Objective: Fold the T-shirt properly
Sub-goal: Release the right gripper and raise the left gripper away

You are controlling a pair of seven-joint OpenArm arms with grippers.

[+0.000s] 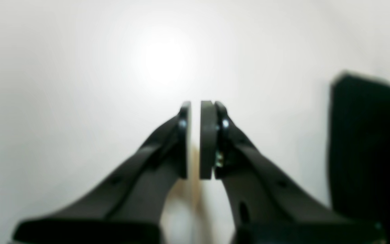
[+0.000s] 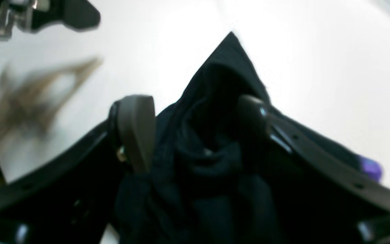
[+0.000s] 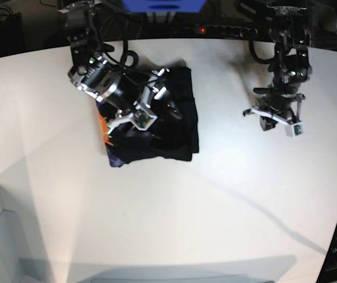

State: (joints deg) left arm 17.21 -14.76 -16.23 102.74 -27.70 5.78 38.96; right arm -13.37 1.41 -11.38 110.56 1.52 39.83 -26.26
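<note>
Two claws: right claw (image 2: 195, 130) spread around bunched black T-shirt (image 3: 177, 127) cloth; left claw (image 1: 196, 139) nearly together, empty.

Left wrist cam, blurry overall. Left gripper (image 1: 195, 139) fills the lower centre: two black fingers (image 1: 209, 139) rising from the bottom edge, pads nearly together w/ only a thin sliver of light between them, nothing clamped. Small metal screws show near each tip. Underneath, plain white table (image 1: 80, 84) w/ a bright glare spot just above the tips & a faint brownish reflection below the pads. At the right edge, a dark black shape (image 1: 367, 145), prob. the T-shirt, lying on the table, well apart from the gripper; too blurred for detail.
</note>
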